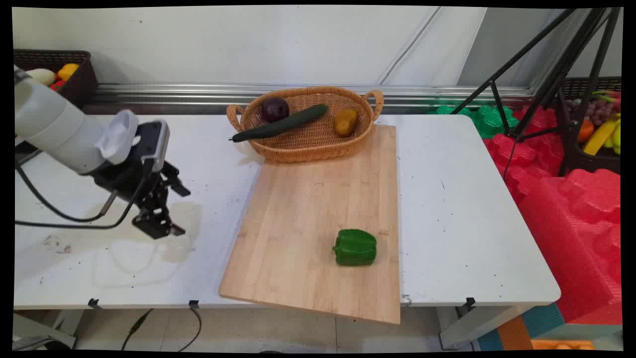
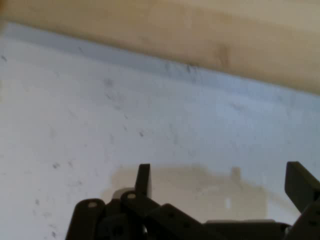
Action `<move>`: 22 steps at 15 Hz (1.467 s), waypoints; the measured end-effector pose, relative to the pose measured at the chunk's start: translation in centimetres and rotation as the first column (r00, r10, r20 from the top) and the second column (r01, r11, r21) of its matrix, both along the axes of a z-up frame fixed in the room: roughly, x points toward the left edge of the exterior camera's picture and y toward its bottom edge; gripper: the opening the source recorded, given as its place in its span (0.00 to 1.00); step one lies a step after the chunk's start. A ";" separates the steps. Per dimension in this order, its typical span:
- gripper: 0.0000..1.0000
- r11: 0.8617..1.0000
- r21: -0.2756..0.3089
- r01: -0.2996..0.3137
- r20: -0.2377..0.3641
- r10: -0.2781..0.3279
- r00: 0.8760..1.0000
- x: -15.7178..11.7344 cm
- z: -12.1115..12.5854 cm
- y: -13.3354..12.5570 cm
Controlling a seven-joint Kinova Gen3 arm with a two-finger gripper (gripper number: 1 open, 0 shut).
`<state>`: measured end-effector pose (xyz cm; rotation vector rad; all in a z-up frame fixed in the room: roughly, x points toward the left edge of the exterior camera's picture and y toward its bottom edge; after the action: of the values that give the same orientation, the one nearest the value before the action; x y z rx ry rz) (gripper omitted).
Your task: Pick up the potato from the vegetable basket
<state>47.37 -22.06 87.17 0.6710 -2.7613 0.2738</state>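
Gripper (image 1: 166,211) sat low over bare white table (image 1: 462,209), left of the wooden cutting board (image 1: 308,219), holding nothing. Green bell pepper (image 1: 355,247) lay on the board's near right part, well apart from the gripper. Wicker basket (image 1: 308,144) at the board's far end held a red onion (image 1: 275,109), cucumber (image 1: 280,123) and a yellow-brown fruit (image 1: 345,122).

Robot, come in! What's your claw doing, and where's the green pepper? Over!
Gripper open, holding nothing, low over bare table left of the board. Pepper lies on the board, far from the gripper. Nothing between them.
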 end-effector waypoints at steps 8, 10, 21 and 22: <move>1.00 0.985 -0.149 -0.082 -0.115 0.065 0.991 -2.4 4.6 -4.7; 1.00 0.976 -0.190 -0.106 -0.146 0.079 0.986 -3.4 5.6 -6.7; 1.00 0.918 -0.284 -0.278 -0.255 0.207 0.944 -8.4 8.4 -19.9; 1.00 0.916 -0.280 -0.288 -0.254 0.219 0.942 -8.8 8.2 -20.9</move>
<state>38.54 -42.99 95.36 0.9142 -2.3473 0.6399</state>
